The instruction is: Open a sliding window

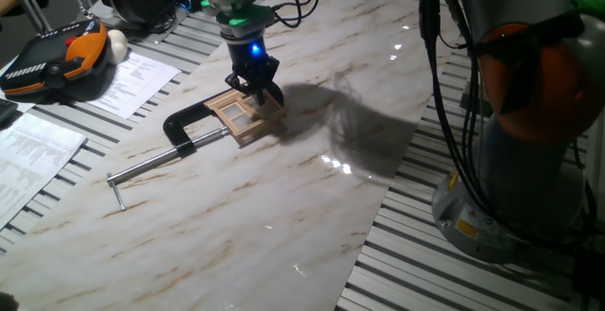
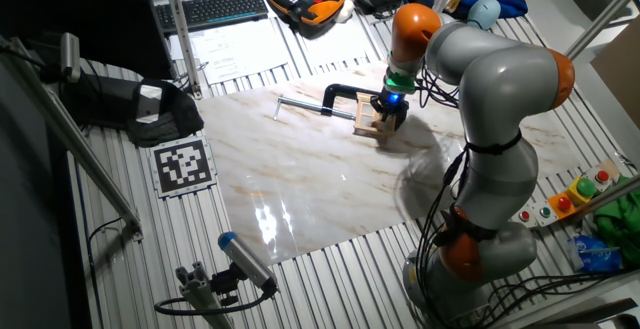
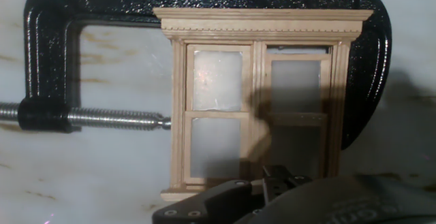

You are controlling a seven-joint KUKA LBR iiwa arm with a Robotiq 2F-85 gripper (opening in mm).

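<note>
In the hand view the gripper [image 3: 272,183] is seen at the bottom edge, just over the lower frame of one window [image 3: 259,101]; its fingers are together. One C-clamp [image 3: 54,60] is wrapped around the window at frame centre. One marble table [image 1: 284,207] is seen beneath.

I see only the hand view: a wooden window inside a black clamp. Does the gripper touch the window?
Observer: Cannot tell; one fixed view shows the gripper right above the window's far edge.
Operator: Where does the clamp's rod end?
Observer: The rod crosses the marble board and ends in a small crossbar, on the board.
Operator: What lies beyond it?
Observer: Papers, off the board's edge.
</note>
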